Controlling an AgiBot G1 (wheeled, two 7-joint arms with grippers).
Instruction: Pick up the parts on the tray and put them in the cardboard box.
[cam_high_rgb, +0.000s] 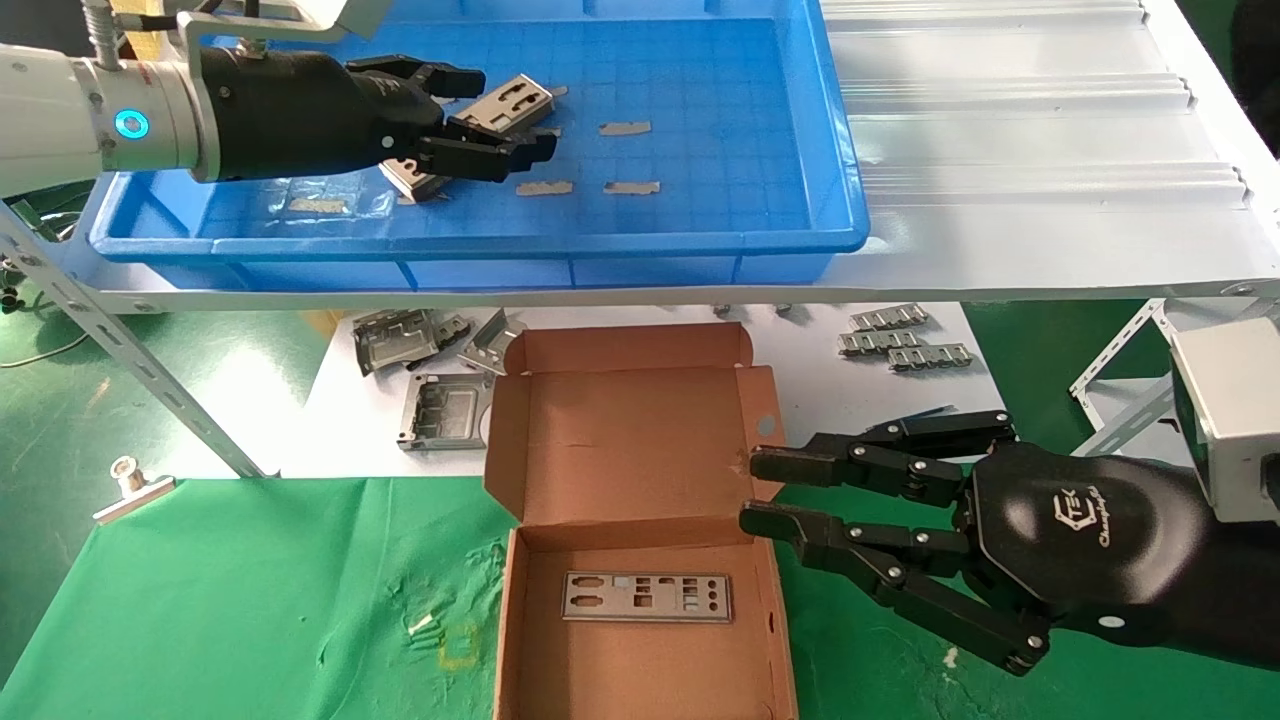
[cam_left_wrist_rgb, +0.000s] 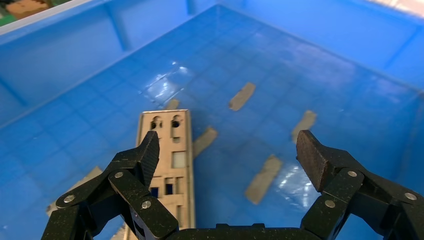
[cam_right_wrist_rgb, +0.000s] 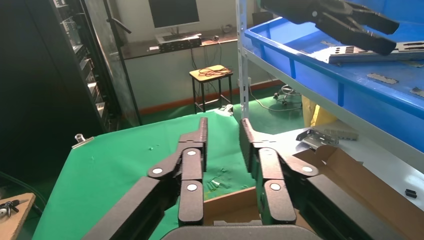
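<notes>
My left gripper (cam_high_rgb: 505, 110) hangs inside the blue tray (cam_high_rgb: 835, 190), fingers (cam_left_wrist_rgb: 145, 155) spread wide over one long punched plate (cam_left_wrist_rgb: 170, 165), not gripping it. The tray sits on a white shelf (cam_high_rgb: 1000, 150) above a table draped in green cloth (cam_high_rgb: 250, 600). My right gripper (cam_high_rgb: 760, 490) hovers beside the cardboard box (cam_high_rgb: 640, 660), its fingers (cam_right_wrist_rgb: 197, 145) a little apart and holding nothing.

I count one plate in the tray under my left gripper and one plate in the box (cam_high_rgb: 647, 596), lying flat on the box floor. Several small tape strips (cam_high_rgb: 625, 128) lie scattered on the tray's grid floor. Under the shelf sit squarer grey frames (cam_high_rgb: 440, 410) and three small ridged pieces (cam_high_rgb: 905, 342). Across the room I see a stool (cam_right_wrist_rgb: 210, 75) and a monitor (cam_right_wrist_rgb: 170, 12). The box's raised lid (cam_high_rgb: 620, 430) stands between shelf and box floor.
</notes>
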